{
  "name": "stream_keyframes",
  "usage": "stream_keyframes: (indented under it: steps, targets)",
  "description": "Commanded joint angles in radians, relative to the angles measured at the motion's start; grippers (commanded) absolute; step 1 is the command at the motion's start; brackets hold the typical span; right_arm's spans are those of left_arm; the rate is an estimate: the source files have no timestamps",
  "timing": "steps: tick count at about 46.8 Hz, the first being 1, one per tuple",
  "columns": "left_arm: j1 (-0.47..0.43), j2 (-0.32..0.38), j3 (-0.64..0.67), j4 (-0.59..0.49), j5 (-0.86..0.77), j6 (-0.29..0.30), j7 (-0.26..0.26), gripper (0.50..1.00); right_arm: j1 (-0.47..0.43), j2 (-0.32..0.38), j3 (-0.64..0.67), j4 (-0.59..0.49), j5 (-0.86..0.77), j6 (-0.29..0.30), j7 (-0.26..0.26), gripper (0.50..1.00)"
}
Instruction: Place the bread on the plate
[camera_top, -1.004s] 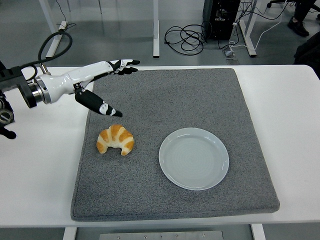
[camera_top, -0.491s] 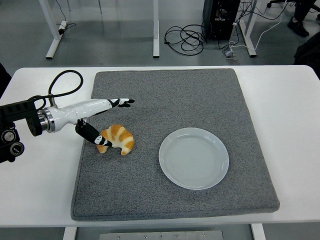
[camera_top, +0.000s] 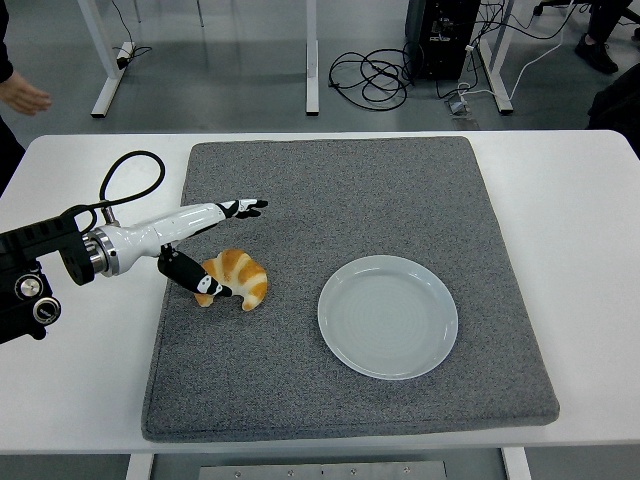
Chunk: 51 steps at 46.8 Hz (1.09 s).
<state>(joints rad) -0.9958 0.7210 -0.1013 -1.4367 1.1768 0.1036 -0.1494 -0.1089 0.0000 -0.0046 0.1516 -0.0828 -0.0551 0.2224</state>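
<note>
**Hand settles beside the croissant**

Since a second ago the left hand (camera_top: 205, 245) has dropped from above the mat to the bread (camera_top: 232, 279), thumb touching its near-left side, fingers (camera_top: 243, 207) spread beyond it, nothing gripped yet. It looks poised to pinch. Bread lies on the grey mat (camera_top: 340, 180), left of the empty plate (camera_top: 388, 316).

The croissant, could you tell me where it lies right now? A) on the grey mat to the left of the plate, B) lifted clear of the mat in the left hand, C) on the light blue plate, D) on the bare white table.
A: the croissant rests on the grey mat, left of the empty plate, with the left hand's thumb at its left end.
</note>
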Motion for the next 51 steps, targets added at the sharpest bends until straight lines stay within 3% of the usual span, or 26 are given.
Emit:
stream_keyframes:
  steps: [1, 8, 51]
  targets:
    - [0.008, -0.002, 0.003, 0.002, 0.066, 0.008, 0.002, 0.971, 0.000, 0.000, 0.000, 0.000, 0.000, 0.000, 0.000, 1.000]
    - [0.020, -0.020, 0.002, 0.022, 0.175, 0.044, 0.025, 0.971, 0.000, 0.000, 0.000, 0.000, 0.000, 0.000, 0.000, 1.000]
    - [0.062, -0.083, 0.002, 0.113, 0.187, 0.088, 0.024, 0.969, 0.000, 0.000, 0.000, 0.000, 0.000, 0.000, 0.000, 1.000]
